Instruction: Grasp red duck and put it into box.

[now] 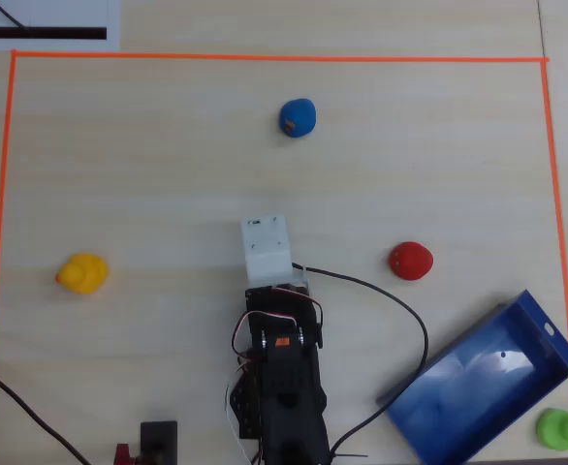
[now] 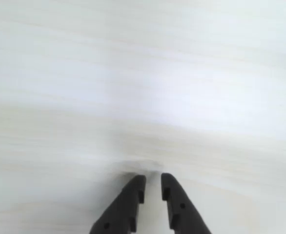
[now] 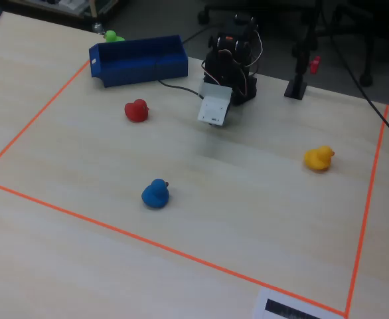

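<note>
The red duck [image 1: 410, 261] sits on the light wood table to the right of the arm in the overhead view, and shows left of the arm in the fixed view [image 3: 136, 111]. The dark-blue box [image 1: 478, 387] lies empty at the lower right, below the duck; in the fixed view [image 3: 141, 63] it stands at the back left. My gripper [image 2: 153, 179] points down at bare table, its black fingers [image 2: 133, 195] almost together with only a narrow slit and nothing between them. In the overhead view a white camera housing [image 1: 268, 250] hides the gripper.
A blue duck [image 1: 297, 118] sits ahead of the arm, a yellow duck [image 1: 81, 273] to the left, and a green duck [image 1: 560, 428] just outside the box's lower right corner. Orange tape [image 1: 265, 56] borders the work area. A black cable [image 1: 400, 310] loops between arm and box.
</note>
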Robot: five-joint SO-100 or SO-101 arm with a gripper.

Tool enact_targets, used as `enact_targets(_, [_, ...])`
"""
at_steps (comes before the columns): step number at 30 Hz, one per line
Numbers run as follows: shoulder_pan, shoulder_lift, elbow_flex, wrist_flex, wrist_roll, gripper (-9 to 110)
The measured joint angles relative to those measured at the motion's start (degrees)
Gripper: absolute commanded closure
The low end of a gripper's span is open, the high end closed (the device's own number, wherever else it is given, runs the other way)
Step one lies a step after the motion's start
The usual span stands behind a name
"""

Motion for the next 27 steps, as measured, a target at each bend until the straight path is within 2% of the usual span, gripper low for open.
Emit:
enact_targets(6, [0.00,0.00,0.09,-1.32,1.14,101])
enact_targets(12, [0.09,-5.89,-3.16,-14.50,3.16,101])
enact_targets(21, [9.32,-31.03,-28.48,-19.07,6.68,101])
enact_targets(27, [20.30,-46.58,-47.99,-19.07,8.17,100])
